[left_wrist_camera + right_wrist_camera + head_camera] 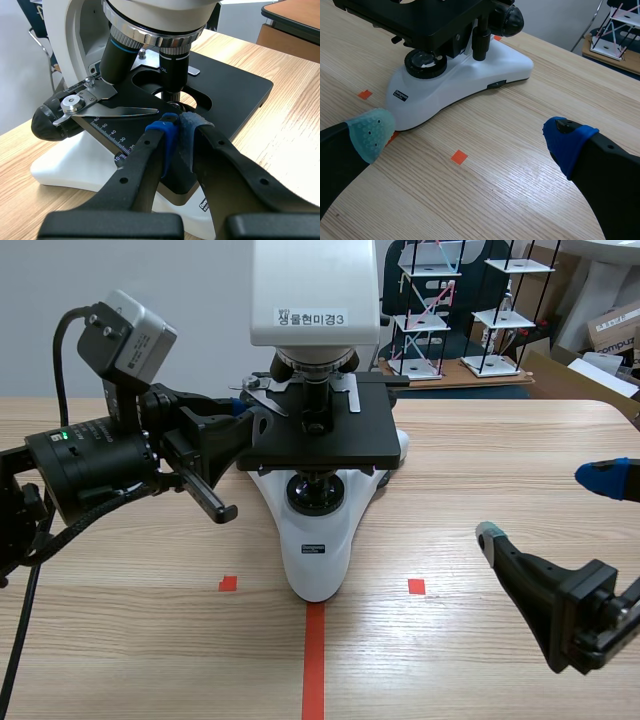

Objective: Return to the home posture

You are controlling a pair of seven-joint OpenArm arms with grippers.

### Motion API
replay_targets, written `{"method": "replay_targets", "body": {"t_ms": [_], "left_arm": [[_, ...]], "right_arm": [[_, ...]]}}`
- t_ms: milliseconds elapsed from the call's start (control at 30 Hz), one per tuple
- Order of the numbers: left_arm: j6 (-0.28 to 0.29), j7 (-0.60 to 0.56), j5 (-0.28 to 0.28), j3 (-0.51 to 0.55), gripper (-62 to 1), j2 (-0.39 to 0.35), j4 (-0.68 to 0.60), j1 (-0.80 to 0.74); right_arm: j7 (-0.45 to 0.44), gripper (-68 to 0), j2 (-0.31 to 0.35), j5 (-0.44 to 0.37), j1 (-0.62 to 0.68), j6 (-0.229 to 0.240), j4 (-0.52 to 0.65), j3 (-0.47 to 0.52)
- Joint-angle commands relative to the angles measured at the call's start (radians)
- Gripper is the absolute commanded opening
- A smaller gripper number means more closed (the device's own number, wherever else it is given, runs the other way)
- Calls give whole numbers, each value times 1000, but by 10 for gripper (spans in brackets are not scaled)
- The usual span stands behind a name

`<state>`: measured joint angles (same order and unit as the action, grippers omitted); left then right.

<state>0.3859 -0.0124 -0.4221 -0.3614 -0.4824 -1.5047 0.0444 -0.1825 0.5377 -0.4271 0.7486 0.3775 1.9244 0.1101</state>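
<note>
- Left gripper (244,418), centre-left, has its fingers together at the stage (320,445) of the microscope (318,540) (apparently holding nothing).
- Right gripper (545,505), lower right, is spread wide.
- The retreat seems barely begun. Next, the left should back clear of the stage.

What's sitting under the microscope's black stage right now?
A round black light lens set in the white base sits under the stage. The stage itself hides whatever is fixed to its underside.
</note>
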Motion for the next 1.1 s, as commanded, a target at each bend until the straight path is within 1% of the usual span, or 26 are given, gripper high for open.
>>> {"method": "replay_targets", "body": {"t_ms": [0,600,767,867,1067], "left_arm": [[-2,-20,-12,1,-573,3,-17,0],[-2,-20,-12,1,-573,2,-18,0],[-2,-21,-13,4,-573,-15,-23,-5],[-2,-21,-12,17,-573,-28,-50,-26],[-2,-24,-6,53,-573,-56,-156,-115]], "right_arm": [[-14,4,0,-3,2,-4,3,8],[-14,4,0,-3,2,-4,3,8],[-13,4,0,-3,2,-4,3,8],[-2,4,0,-3,2,-4,3,8],[5,4,0,-3,2,-4,3,8]]}}
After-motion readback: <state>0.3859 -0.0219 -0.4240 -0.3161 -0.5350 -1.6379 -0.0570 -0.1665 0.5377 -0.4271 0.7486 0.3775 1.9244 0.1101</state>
